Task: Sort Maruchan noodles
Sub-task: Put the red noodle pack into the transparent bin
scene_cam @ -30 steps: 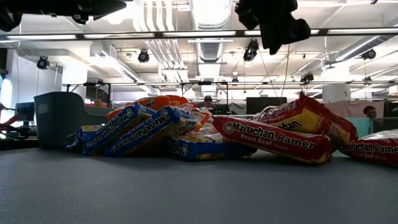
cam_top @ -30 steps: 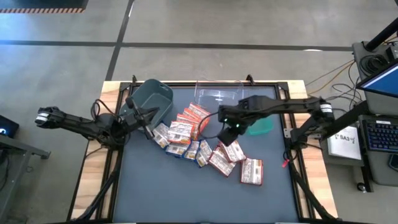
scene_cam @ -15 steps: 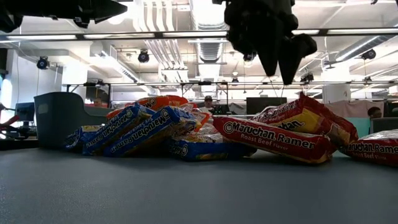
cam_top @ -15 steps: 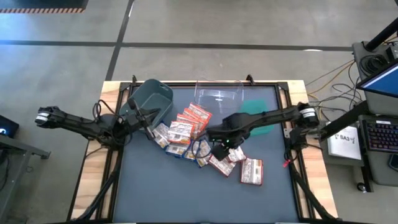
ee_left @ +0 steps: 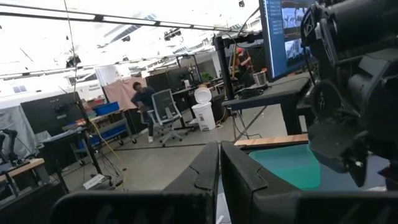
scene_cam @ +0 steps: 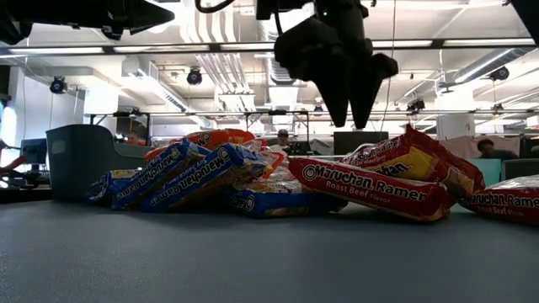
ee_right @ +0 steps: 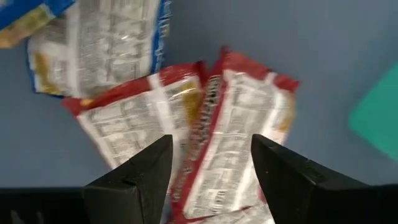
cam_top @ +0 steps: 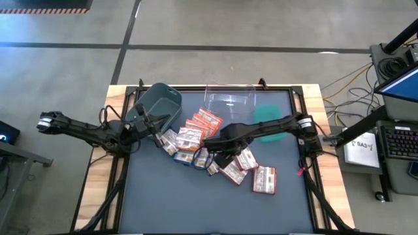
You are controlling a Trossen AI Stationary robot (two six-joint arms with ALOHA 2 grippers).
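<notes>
Several Maruchan noodle packets (cam_top: 193,138) lie in a loose, overlapping pile on the grey table top. They are orange-red, blue-and-white (scene_cam: 185,172) and maroon (scene_cam: 370,189). One maroon packet (cam_top: 264,179) lies apart at the near right. My right gripper (scene_cam: 349,118) hangs open above the middle of the pile, fingers pointing down and touching nothing. In its wrist view two maroon packets (ee_right: 242,143) lie below the open fingers. My left gripper (cam_top: 155,134) waits shut at the left, beside the grey bin, raised off the table.
A grey bin (cam_top: 160,104) stands at the far left of the table. A clear bin (cam_top: 228,99) is at the far middle. A green bin (cam_top: 268,116) sits right of it, partly under my right arm. Bare table top (cam_top: 196,202) lies along the near side.
My right gripper has swung from the green bin's side toward the table's left edge and come down. It now hangs over the middle of the pile with its fingers pointing down. The packets have not moved.
</notes>
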